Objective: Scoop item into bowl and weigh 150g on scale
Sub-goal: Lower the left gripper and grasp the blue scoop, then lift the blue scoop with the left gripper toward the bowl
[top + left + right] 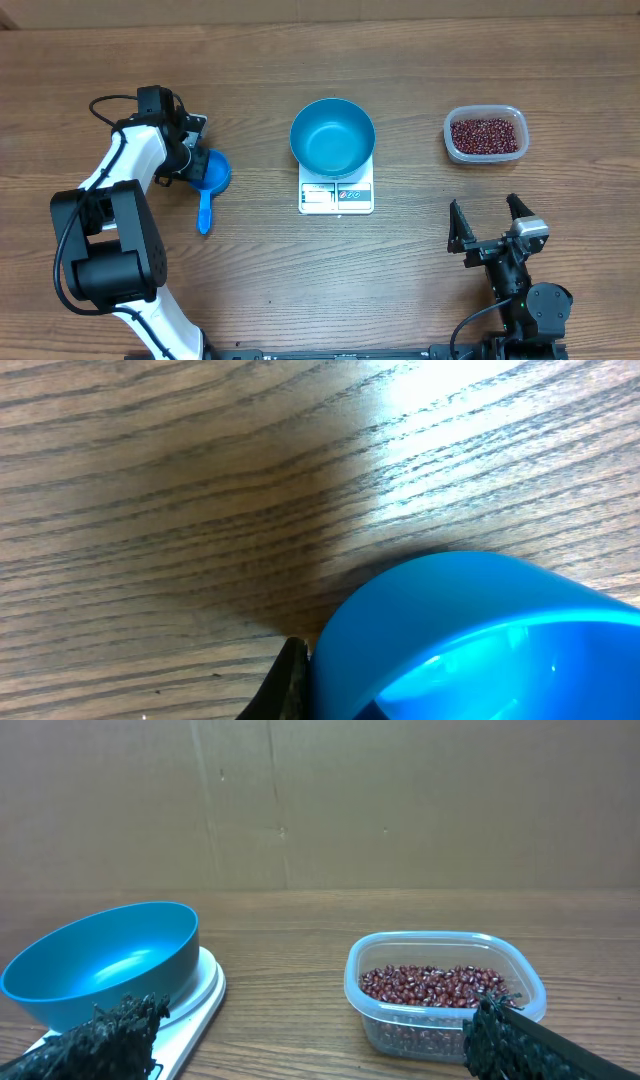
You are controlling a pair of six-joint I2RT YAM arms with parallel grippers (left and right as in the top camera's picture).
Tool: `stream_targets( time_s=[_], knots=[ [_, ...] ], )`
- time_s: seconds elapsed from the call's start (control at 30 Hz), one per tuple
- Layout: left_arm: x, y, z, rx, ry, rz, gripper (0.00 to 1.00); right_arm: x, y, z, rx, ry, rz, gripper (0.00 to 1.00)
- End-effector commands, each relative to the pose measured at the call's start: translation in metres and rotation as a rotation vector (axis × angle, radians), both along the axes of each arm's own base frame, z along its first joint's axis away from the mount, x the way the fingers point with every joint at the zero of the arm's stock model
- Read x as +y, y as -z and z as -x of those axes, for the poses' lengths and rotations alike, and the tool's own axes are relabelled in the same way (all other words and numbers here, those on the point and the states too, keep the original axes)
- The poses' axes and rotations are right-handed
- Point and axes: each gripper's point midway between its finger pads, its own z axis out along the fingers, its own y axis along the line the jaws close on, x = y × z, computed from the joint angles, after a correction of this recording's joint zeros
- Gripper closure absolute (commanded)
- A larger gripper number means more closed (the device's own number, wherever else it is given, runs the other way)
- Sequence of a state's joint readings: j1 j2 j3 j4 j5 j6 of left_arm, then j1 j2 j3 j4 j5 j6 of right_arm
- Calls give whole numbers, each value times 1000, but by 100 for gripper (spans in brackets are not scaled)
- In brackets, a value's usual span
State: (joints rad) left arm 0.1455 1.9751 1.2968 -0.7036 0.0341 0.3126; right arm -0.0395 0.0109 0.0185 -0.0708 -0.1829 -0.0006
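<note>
Two pincers are in view, one on each arm. The left pincer point(193, 155) is closed down narrow on the cup of one small blue scoop point(212, 172) at the left of the tabletop point(300, 290). In the left wrist view a single dark finger point(290, 682) sits against the outside wall of the scoop point(480, 630); the other finger is hidden. The scoop's cup rests on the wood and its one handle points toward the near edge.

The right pincer point(483, 204) stands wide at the near right, holding nothing, its two fingers point(110, 1025) spread apart above bare wood.

One white square scale point(336, 195) sits at the middle of the tabletop, well apart from both pincers, with its display strip facing the near edge. One round teal-blue bowl point(332, 135) stands upright on the scale, covering most of its plate; the inside of the bowl shows plain teal.

One clear plastic tub point(485, 135) with rounded corners stands at the far right, beyond the right pincer and well to the right of the bowl. Many small dark red-brown beans point(486, 134), too many to count, lie in a loose layer inside that tub. In the right wrist view the bowl point(100, 960) is on the left and the tub point(445, 985) on the right, apart from each other.
</note>
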Motion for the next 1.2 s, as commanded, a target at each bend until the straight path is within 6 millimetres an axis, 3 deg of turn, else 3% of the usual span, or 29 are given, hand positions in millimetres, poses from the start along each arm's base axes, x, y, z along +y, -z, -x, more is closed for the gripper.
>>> stream_targets(
  time_s=[0.0, 0.33, 0.63, 0.77, 1.0, 1.17],
  knots=[
    [-4, 1, -3, -4, 0, 16, 96, -1, 2, 0, -3, 7, 8, 0],
    [-3, -17, -19, -43, -59, 31, 96, -1, 2, 0, -3, 7, 8, 0],
    [-3, -78, -48, -97, -177, 56, 96, -1, 2, 0, -3, 7, 8, 0],
    [-6, -116, -55, -118, -270, 82, 96, -1, 2, 0, -3, 7, 8, 0],
    [-7, -170, -50, -119, -406, 119, 96, -1, 2, 0, -3, 6, 8, 0],
    [-12, -190, -38, -87, -504, 163, 96, -1, 2, 0, -3, 7, 8, 0]
  ],
)
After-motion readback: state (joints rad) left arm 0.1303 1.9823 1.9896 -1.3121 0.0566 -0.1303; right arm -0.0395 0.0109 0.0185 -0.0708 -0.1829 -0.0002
